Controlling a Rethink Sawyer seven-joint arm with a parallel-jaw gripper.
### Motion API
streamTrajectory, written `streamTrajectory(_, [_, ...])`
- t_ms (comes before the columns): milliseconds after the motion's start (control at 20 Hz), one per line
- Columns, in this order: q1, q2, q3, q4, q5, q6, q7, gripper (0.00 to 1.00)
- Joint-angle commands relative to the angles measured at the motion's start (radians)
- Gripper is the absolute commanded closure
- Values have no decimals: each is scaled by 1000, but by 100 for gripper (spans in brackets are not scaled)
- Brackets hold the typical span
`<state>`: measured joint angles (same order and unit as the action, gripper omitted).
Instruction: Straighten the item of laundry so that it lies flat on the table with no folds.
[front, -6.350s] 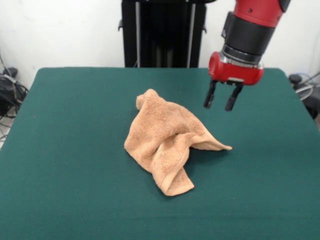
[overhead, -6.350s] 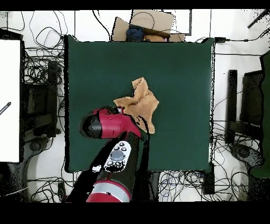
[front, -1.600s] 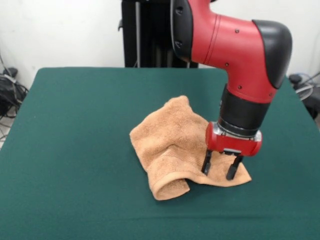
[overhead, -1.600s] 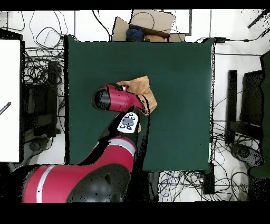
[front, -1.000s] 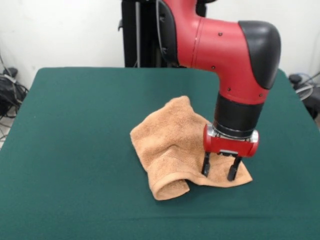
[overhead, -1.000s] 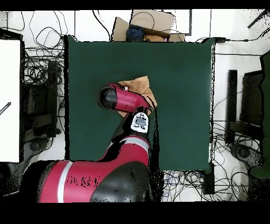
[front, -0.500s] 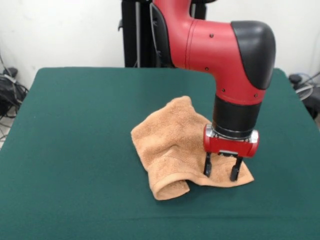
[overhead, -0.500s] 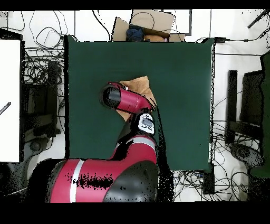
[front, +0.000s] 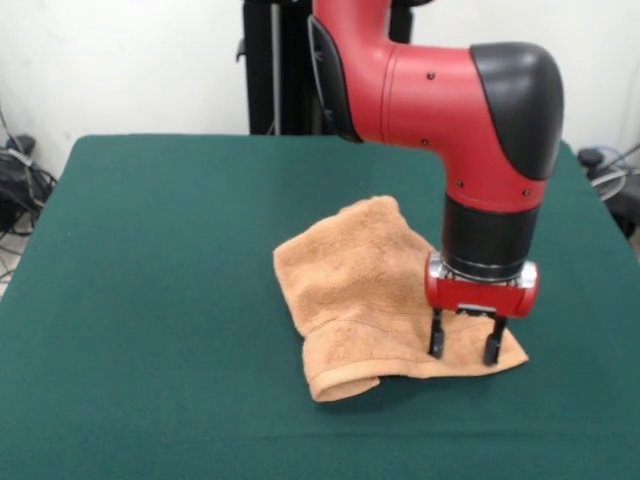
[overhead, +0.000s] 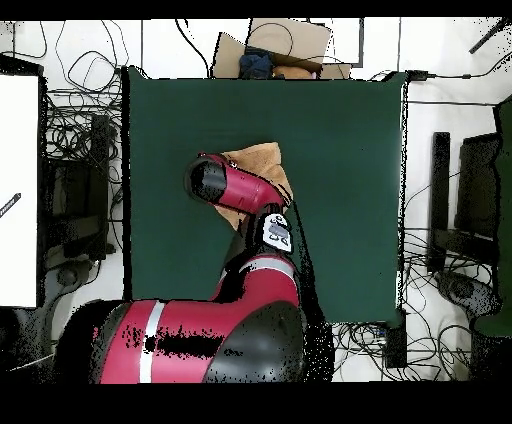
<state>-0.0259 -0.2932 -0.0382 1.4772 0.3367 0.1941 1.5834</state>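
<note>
The peach-orange towel (front: 350, 275) lies crumpled near the middle of the green table (front: 150, 250). It has a rolled fold at its near edge and a raised hump at its far side. My gripper (front: 463, 348) points straight down at the towel's right corner. Its fingers stand apart and the tips rest on the cloth. In the overhead view only a part of the towel (overhead: 262, 158) shows beside the red arm (overhead: 235, 185), which hides the gripper. The white tag does not show.
The robot's black pedestal (front: 325, 70) stands behind the table's far edge. Cables and boxes (overhead: 270, 55) lie on the floor round the table. The green top (overhead: 340, 150) stretches wide on every side of the towel.
The gripper has moved to the right and slightly nearer to the front camera, and the towel's right corner and body have slid the same way with it. The fingers have opened wide.
</note>
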Motion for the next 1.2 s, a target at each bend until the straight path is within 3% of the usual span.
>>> streamTrajectory(50, [-1,40,146,100,53,3,256,0])
streamTrajectory(1200, [4,35,157,124,69,-18,264,0])
